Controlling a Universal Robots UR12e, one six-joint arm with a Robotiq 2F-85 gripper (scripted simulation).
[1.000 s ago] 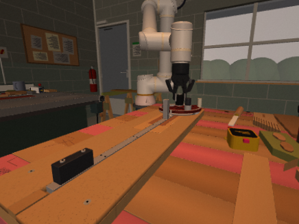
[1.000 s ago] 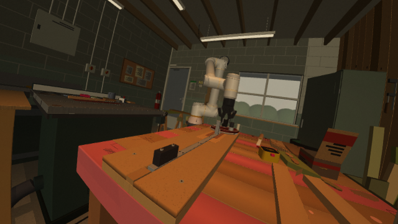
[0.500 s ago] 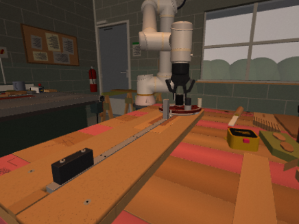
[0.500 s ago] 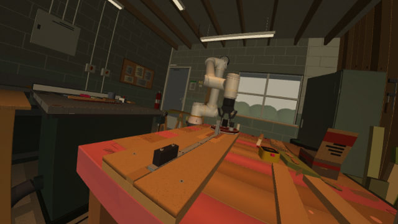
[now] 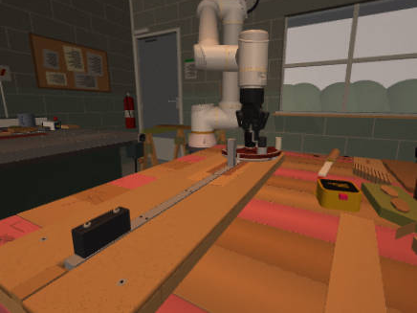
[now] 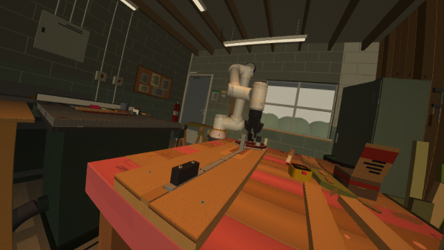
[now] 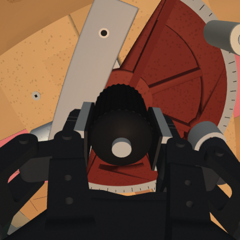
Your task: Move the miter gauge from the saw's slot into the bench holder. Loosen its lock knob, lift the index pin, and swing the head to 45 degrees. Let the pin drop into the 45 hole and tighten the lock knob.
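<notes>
My gripper (image 7: 120, 136) hangs straight down over the miter gauge's red head (image 5: 252, 153) at the far end of the bench holder (image 5: 143, 209). The black knurled lock knob (image 7: 121, 130) is gripped between my closed fingers. The head (image 7: 172, 92) is a red half-disc with a grey degree scale along its rim, and the grey bar (image 7: 92, 67) runs out from under it along the holder's slot. A small grey index pin (image 7: 206, 135) stands just right of the knob, while a grey handle (image 7: 223, 36) juts in at the upper right. From the second side camera the gripper (image 6: 254, 133) sits low on the head.
A black block (image 5: 101, 230) sits in the holder's slot at the near end. Right of the holder lie a yellow tape measure (image 5: 338, 194), a green board (image 5: 389, 200) and loose planks (image 5: 356, 262). A saw table (image 6: 100, 118) stands to the left.
</notes>
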